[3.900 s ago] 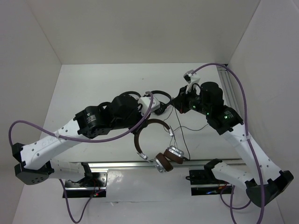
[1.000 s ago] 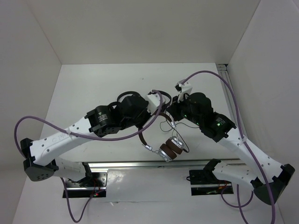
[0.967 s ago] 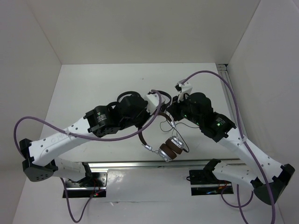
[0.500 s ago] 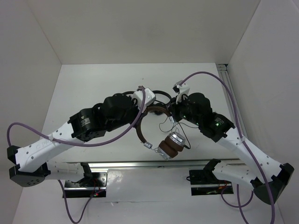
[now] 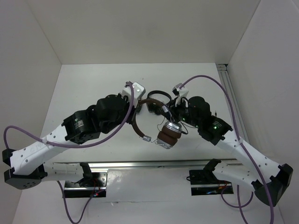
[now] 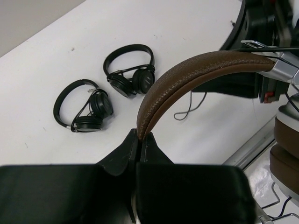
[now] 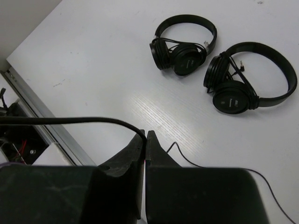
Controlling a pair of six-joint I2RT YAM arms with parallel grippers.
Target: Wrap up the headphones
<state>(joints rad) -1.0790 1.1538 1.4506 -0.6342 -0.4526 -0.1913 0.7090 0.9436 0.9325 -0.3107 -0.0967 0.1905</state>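
The headphones point(image 5: 161, 133) with brown headband point(image 6: 196, 74) and silver earcups with brown pads point(image 5: 168, 136) hang above the table between the arms. My left gripper point(image 6: 140, 136) is shut on the headband; it shows in the top view point(image 5: 136, 108). My right gripper point(image 7: 145, 136) is shut on the thin black cable point(image 7: 70, 120), which runs off to the left; in the top view the right gripper point(image 5: 169, 112) is just above the earcups. A loop of cable point(image 6: 187, 109) lies on the table below.
Two smaller all-black headphones point(image 7: 184, 44) point(image 7: 250, 79) lie side by side on the white table, also in the left wrist view point(image 6: 131, 70) point(image 6: 84, 112). A metal rail point(image 5: 154, 164) runs along the near edge. White walls enclose the table.
The left arm has swung left and back, lifting and turning the headband. The earcups rose toward the right gripper, which shifted slightly left with the cable.
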